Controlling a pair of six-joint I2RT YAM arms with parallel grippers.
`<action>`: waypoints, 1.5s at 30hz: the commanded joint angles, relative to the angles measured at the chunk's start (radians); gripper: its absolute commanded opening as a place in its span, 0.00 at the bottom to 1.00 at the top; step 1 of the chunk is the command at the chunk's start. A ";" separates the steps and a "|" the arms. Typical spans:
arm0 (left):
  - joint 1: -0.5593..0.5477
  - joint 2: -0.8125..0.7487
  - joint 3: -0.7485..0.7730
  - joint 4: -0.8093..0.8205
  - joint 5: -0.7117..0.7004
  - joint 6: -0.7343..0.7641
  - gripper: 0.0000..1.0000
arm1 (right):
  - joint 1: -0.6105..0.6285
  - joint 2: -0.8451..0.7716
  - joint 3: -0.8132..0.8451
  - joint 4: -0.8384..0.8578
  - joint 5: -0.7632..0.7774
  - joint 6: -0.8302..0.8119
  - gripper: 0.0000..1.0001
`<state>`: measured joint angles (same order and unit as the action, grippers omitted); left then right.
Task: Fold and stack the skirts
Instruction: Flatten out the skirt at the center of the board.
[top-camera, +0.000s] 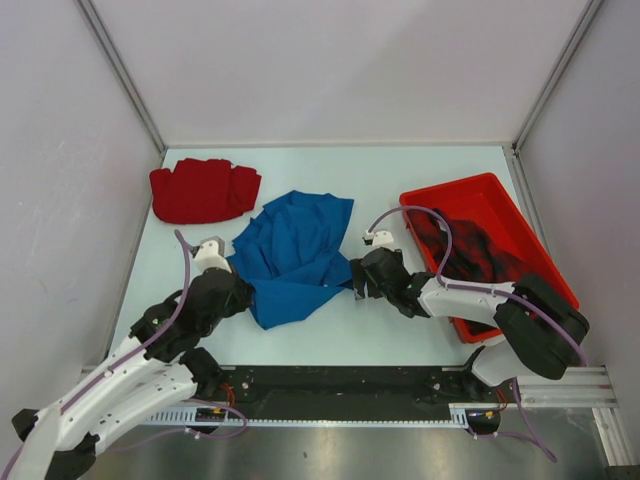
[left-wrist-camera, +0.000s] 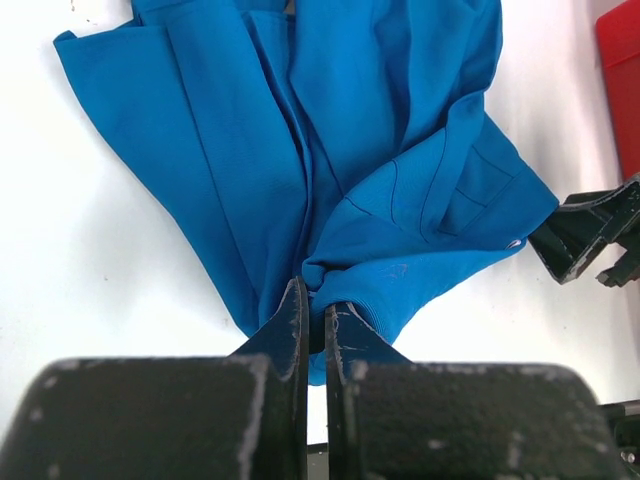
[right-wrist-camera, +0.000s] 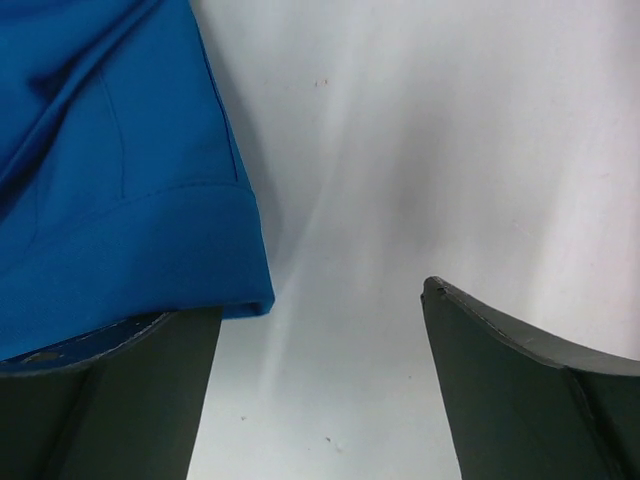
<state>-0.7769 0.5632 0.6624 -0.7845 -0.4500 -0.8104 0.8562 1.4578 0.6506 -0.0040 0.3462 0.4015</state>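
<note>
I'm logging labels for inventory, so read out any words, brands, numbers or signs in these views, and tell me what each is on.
None can be read as text.
On the blue skirt: a small faint mark near its hem in the left wrist view, too faint to read.
On the red skirt, plaid skirt and red tray: no lettering visible.

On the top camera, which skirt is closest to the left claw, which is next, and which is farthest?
1. Blue skirt, pinched in the left claw, mid-table.
2. Red skirt, at the back left.
3. Plaid skirt, in the red tray on the right.
</note>
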 joint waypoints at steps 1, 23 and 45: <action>-0.002 -0.022 0.048 0.005 -0.050 -0.012 0.00 | 0.014 0.006 -0.003 0.108 0.100 0.046 0.84; -0.002 -0.123 0.190 -0.085 -0.234 -0.082 0.00 | -0.108 -0.201 0.018 0.124 -0.018 -0.087 0.00; -0.002 0.277 0.812 0.338 -0.386 0.657 0.00 | -0.051 -0.558 0.794 -0.530 0.048 -0.231 0.00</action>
<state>-0.7971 0.7769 1.4204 -0.5262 -0.5343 -0.3485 0.8299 0.8486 1.3895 -0.4366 0.2531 0.2413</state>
